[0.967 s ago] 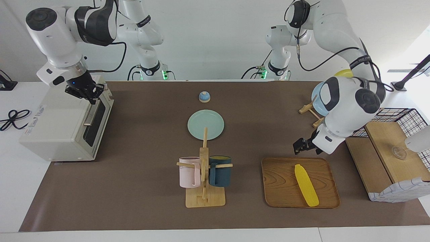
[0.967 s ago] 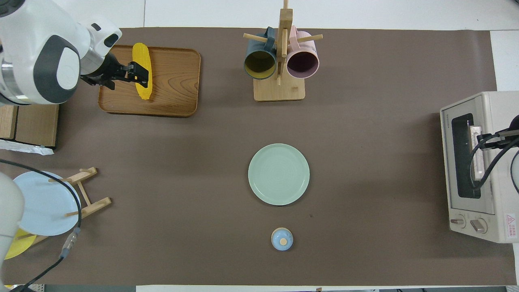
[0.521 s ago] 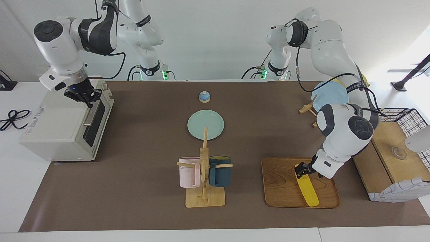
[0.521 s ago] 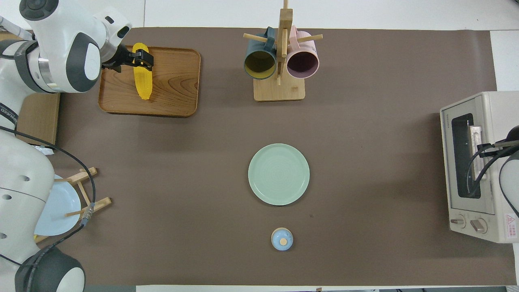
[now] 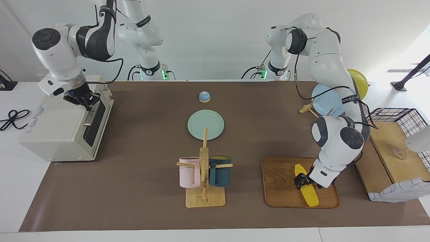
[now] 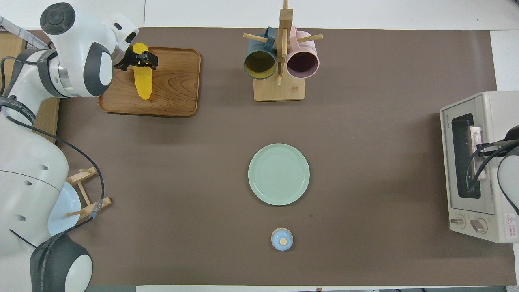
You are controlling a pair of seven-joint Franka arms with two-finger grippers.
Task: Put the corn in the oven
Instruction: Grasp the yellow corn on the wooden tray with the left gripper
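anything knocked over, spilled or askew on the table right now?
Nothing stands out. The corn lies whole on the tray with the open left gripper down around it. Both mugs hang on their stand, and the green plate sits flat. The oven door is closed, with the shut right gripper at its handle.

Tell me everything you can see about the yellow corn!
The corn is bright yellow, long and tapered, with bumpy rows of kernels and no husk. It lies flat on a wooden tray at the left arm's end of the table, its thin tip pointing toward the robots. The left pincer is down over its middle with open fingers on either side; whether they touch the corn cannot be told. Nothing else is on the tray.
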